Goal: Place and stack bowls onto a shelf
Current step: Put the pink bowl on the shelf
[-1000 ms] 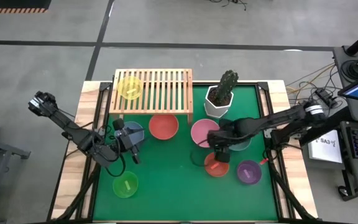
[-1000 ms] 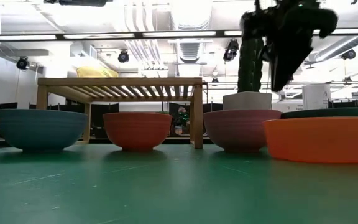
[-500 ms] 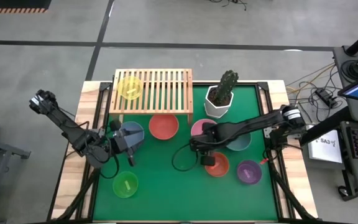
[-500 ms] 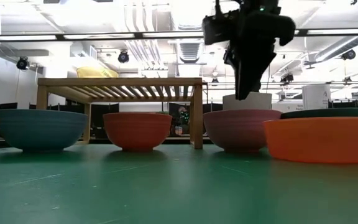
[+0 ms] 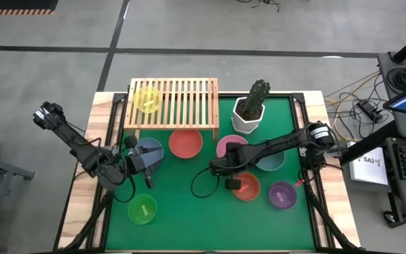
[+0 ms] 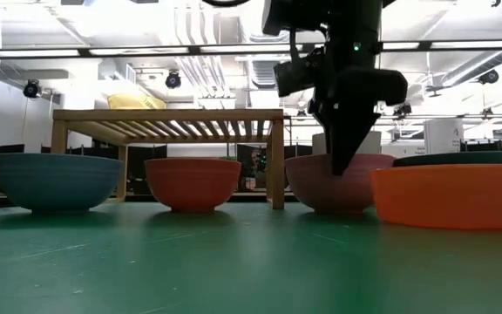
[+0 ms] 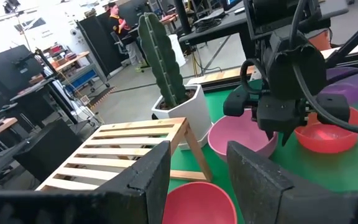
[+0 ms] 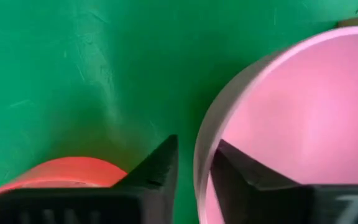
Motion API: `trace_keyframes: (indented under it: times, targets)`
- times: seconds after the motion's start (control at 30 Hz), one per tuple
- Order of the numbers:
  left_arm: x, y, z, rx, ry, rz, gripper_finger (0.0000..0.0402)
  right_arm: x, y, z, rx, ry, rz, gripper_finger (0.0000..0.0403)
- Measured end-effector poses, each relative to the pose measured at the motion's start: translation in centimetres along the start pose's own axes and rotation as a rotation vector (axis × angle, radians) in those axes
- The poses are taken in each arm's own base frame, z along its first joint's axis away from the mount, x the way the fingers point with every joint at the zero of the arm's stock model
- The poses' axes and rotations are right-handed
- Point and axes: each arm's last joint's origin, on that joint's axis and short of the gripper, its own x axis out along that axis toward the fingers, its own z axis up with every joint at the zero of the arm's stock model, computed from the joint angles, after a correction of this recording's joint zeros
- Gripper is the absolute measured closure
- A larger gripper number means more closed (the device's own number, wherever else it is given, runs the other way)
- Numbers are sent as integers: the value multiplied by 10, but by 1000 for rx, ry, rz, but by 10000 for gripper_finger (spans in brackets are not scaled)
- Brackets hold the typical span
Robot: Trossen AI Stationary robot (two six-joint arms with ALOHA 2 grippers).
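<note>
the round pink plastic bowl sits on the green mat right of centre in the high view, just right of the shelf's right leg, with the small red-orange plastic bowl below it and the small purple plastic bowl further right. the right gripper is at the pink bowl's left rim: in its wrist view one dark finger is outside the wall and the other inside, with the rim in the gap between them. the jaws stand narrowly apart around the rim, and i cannot tell whether they already pinch it. the bowl rests on the mat in the low view, not lifted.

the step in hand looks like the pick of the pink bowl. the next move calls for closing firmly on the rim, lifting clear of the red-orange bowl, then carrying it up and left to the low light-wood slatted shelf, where a small yellow plastic bowl already sits at the upper left.

the left gripper waits at centre left of the high view, beside the blue-grey plastic bowl, its fingers parted and holding nothing. the coral-red plastic bowl lies below the shelf, the lime green plastic bowl at lower left.
</note>
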Motion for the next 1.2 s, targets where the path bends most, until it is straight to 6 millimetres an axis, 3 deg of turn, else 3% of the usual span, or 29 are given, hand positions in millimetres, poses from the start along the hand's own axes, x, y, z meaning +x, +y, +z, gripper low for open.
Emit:
trace_keyframes:
  times: [0.13,0.33,0.57,0.8,1.03,1.2]
  targets:
    - [0,0,0,0,0,0,261,2,1,0,-10,7,7,386]
    - [0,0,0,8,0,0,261,-10,1,3,-18,16,61,394]
    - [-1,3,7,3,-10,5,261,-44,7,18,-72,-59,240,394]
    - [-3,8,8,-3,-11,105,261,-99,10,42,-209,-272,316,394]
    - [-6,15,9,-41,-19,131,261,-159,-10,59,-292,-507,30,394]
    - [-7,18,11,-73,-26,131,261,-175,-47,67,-284,-562,-177,394]
